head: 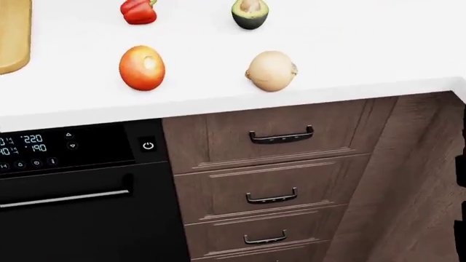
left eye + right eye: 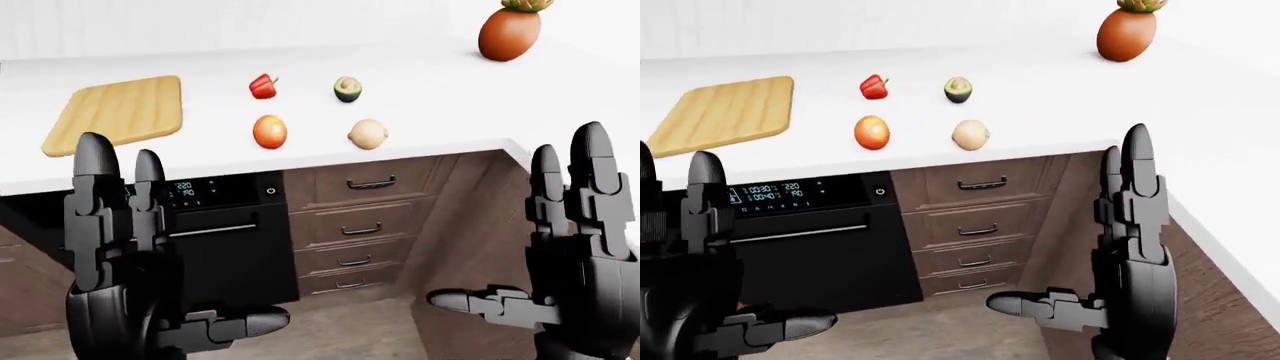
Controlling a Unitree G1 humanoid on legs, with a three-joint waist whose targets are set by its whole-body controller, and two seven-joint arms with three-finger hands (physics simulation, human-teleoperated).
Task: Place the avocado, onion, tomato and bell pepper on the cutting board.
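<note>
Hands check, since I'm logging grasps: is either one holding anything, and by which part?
Nothing is held. The left hand and right hand are both open and raised, well short of the counter.

The white counter [image 2: 430, 112] ahead of me runs across the left-eye view and turns a corner at the right. On it, at the left, lies the wooden cutting board [image 2: 118, 112], bare; well to its right sit the bell pepper [image 2: 262, 86] and avocado half [image 2: 347, 88], with the tomato [image 2: 269, 131] and onion [image 2: 367, 134] nearer the counter's edge. A terracotta pot [image 2: 509, 33] stands on it at upper right.
</note>
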